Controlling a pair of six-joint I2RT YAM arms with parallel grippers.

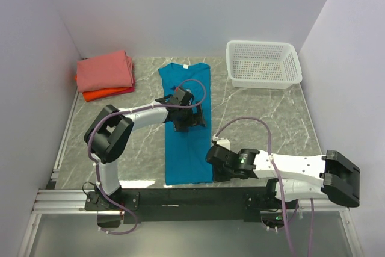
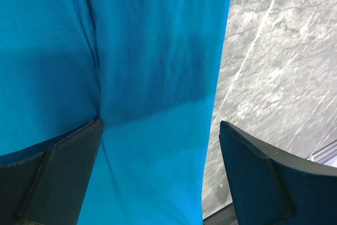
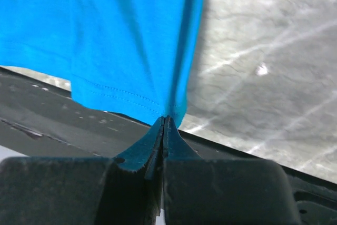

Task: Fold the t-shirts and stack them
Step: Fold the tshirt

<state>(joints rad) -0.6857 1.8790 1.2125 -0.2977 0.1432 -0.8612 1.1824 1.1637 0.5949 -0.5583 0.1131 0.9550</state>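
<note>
A teal-blue t-shirt (image 1: 183,148) lies flat as a long narrow strip down the middle of the table, collar at the far end. My left gripper (image 1: 187,118) is open just above its middle; in the left wrist view the gripper (image 2: 160,130) straddles the shirt's (image 2: 147,67) right edge. My right gripper (image 1: 215,170) is shut on the shirt's near right hem corner; in the right wrist view the gripper (image 3: 164,119) pinches the stitched hem (image 3: 121,96). A folded salmon-pink shirt (image 1: 105,70) lies on red and orange ones (image 1: 105,94) at the far left.
A white mesh basket (image 1: 263,64) stands at the far right. The marble table (image 1: 258,118) is walled on both sides and behind. A black rail (image 1: 180,197) runs along the near edge, just below the shirt's hem.
</note>
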